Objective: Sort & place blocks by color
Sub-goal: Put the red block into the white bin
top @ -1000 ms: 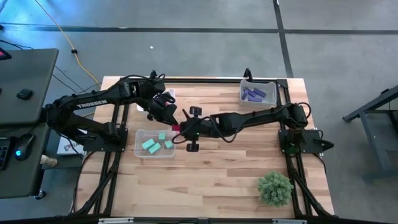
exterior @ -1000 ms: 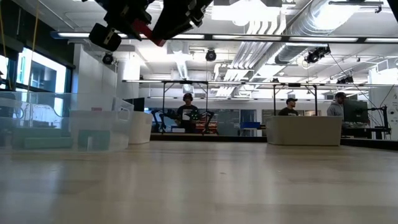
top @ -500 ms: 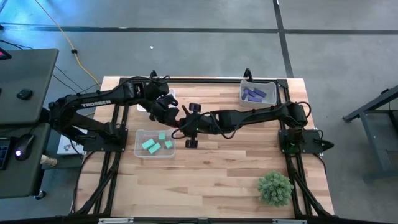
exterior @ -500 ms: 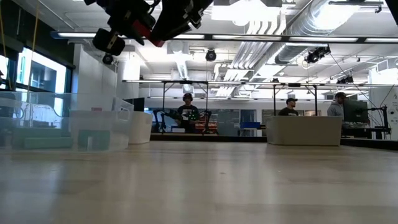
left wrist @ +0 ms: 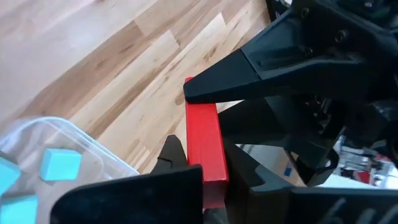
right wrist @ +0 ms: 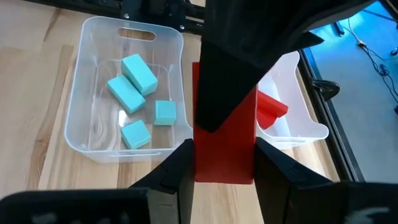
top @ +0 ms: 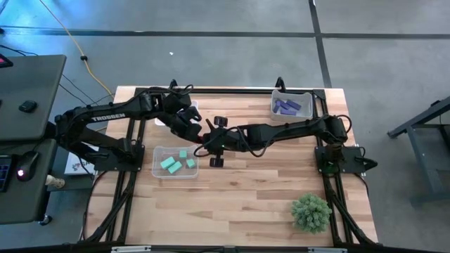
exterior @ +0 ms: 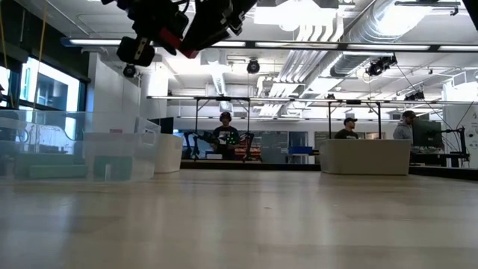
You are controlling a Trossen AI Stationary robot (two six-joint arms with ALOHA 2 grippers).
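Holding one red block aloft above the desk, midway along its left half: right claw and left claw both clamped on it. Rigid, light, smooth-faced; best gripped across flat opposite sides.

A pale wooden desk stands on a grey concrete floor in an open workshop, where exposed ducts cross a bright ceiling and tall windows admit daylight.
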